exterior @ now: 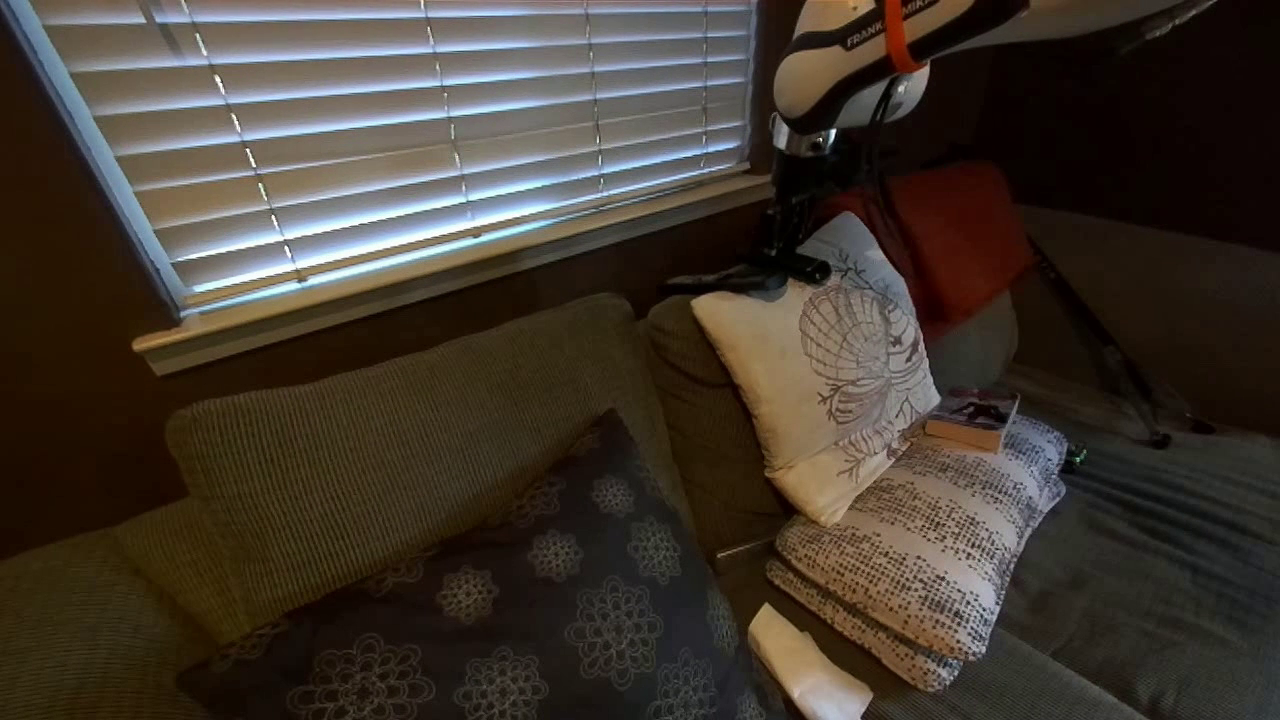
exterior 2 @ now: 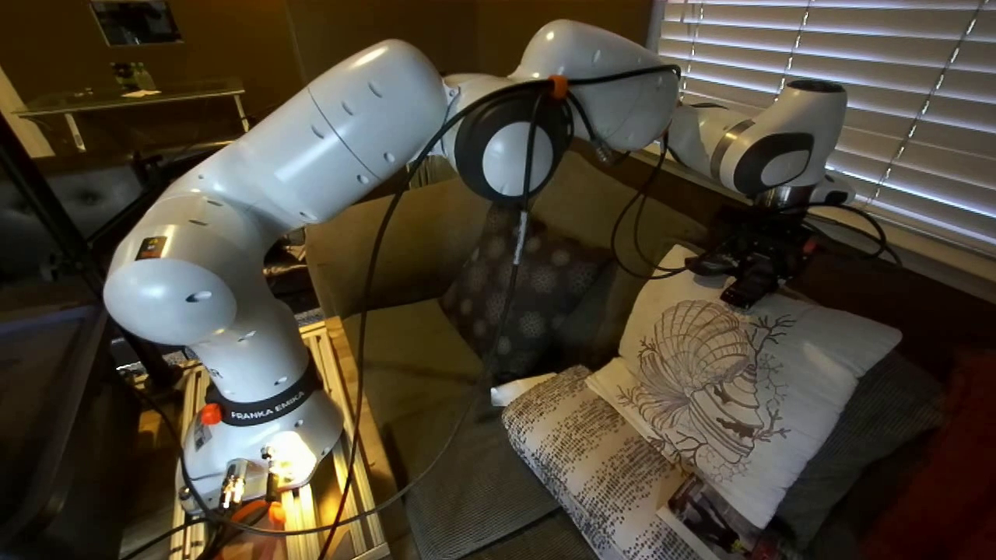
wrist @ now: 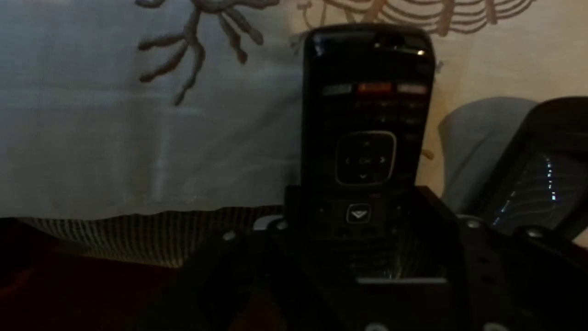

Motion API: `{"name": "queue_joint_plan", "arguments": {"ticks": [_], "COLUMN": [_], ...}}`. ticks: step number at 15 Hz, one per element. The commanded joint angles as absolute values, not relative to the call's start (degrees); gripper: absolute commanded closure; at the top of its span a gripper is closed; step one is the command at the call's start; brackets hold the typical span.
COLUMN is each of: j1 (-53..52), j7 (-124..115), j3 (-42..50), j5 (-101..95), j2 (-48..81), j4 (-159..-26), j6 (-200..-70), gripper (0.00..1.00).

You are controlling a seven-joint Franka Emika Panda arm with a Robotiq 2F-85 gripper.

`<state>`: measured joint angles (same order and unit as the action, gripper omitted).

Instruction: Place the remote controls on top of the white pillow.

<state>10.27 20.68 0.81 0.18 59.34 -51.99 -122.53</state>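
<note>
while a second remote [wrist: 542, 177] is apparently resting on the white seashell-print pillow [exterior 2: 739, 377], my gripper [wrist: 358, 195] is releasing the arrow-key remote [wrist: 366, 119], its placement under way.

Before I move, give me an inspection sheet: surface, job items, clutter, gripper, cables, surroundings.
Surface: sofa, ribbed fabric.
Job items: white pillow, leaning at a slant; one remote, being released; a second dark device, probably another remote, near the pillow's upper edge.
Clutter: dark floral cushion, dotted cushion bundle, book, folded white item.
Gripper: opening around the remote at the pillow's upper edge; whether the remote touches the pillow, cannot tell.
Cables: black, looped along the arm and hanging below it.
Surroundings: window blinds above the sofa; red fabric beside the pillow.
</note>
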Motion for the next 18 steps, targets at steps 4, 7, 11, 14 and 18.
{"name": "queue_joint_plan", "arguments": {"ticks": [4, 7, 11, 14, 18], "j1": [9.82, 9.80, 9.87, 10.14, 10.82], "j7": [19.10, 19.14, 19.92, 20.47, 22.39], "j3": [1.40, 1.51, 1.86, 1.90, 0.67], "j5": [-1.50, -1.70, -1.21, -0.90, 0.22], "j2": [61.09, 61.02, 59.43, 57.12, 50.76], "j4": [-48.11, -48.08, -49.40, -51.49, -57.86], "j6": [-120.75, -120.92, -121.99, -123.30, -123.29], "gripper": [0.00, 0.00, 0.00, 0.00, 0.00]}}
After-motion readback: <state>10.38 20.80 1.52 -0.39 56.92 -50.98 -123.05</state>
